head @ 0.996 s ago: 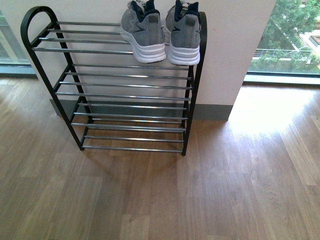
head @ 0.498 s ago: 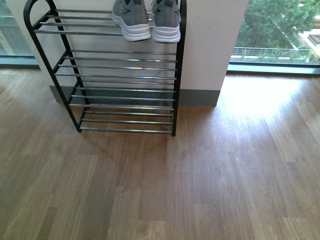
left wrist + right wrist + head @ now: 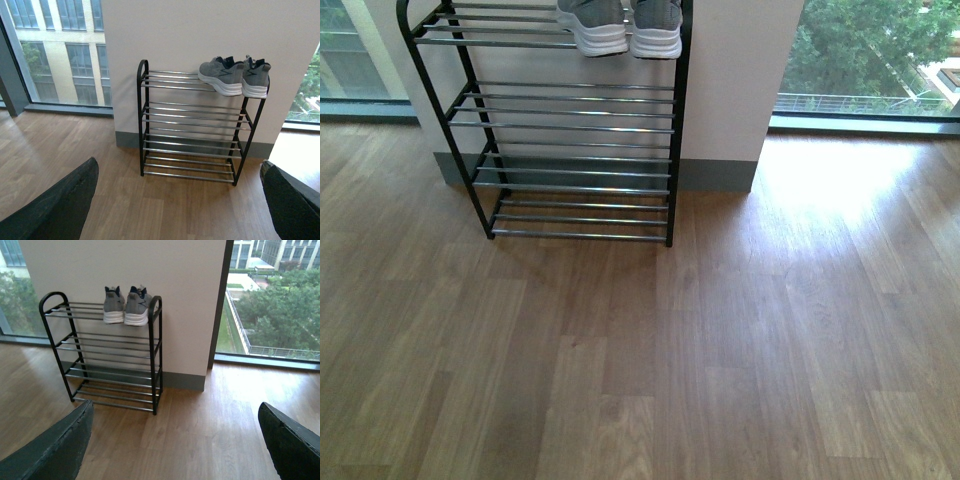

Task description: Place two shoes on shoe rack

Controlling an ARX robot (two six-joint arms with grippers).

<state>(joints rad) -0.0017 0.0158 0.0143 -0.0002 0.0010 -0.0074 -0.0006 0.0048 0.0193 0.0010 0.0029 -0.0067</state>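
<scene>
Front view: shoes at rack edge

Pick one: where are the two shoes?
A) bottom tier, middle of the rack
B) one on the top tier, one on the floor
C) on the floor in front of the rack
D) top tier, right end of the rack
D: the left shoe and right shoe sit side by side on the top rods of the shoe rack, against its right side frame; the lower tiers carry nothing.
</scene>
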